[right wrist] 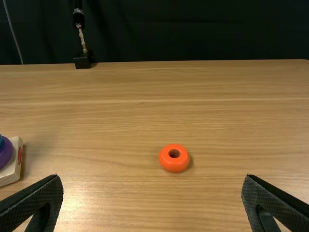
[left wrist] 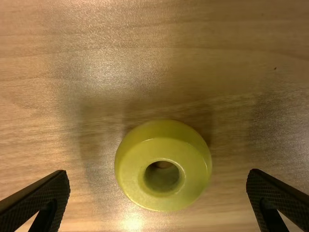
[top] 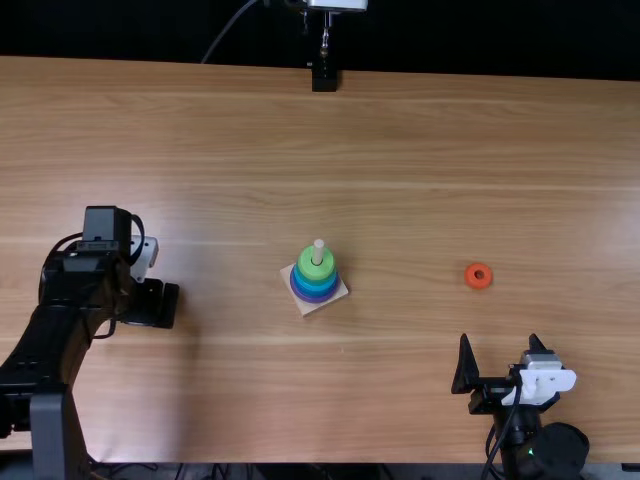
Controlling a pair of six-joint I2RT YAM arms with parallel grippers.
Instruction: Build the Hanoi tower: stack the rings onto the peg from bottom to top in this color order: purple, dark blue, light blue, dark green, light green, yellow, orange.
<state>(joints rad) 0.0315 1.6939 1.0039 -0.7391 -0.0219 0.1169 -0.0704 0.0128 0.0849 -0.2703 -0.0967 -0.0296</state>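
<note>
In the top view my left gripper (top: pixel 152 303) points down over the table's left side. The left wrist view has the gripper (left wrist: pixel 158 175) open above a yellow ring (left wrist: pixel 128 166) lying flat, not gripped. My right gripper (top: pixel 500 343) stands open at the near right, on the near side of the orange ring (top: pixel 478 275). From the right wrist, the open gripper (right wrist: pixel 152 178) has the orange ring (right wrist: pixel 174 165) farther off. The peg (top: pixel 318 251) rises from a light green ring (top: pixel 309 268), with blue rings and a purple ring (top: pixel 314 299) beneath; a dark green ring is hard to tell.
The tower's square wooden base (top: pixel 308 306) sits turned near the middle of the table (top: pixel 400 150), between the two arms. A black stand (top: pixel 324 80) is at the far edge. The right wrist view has part of the base (right wrist: pixel 13 166) at one side.
</note>
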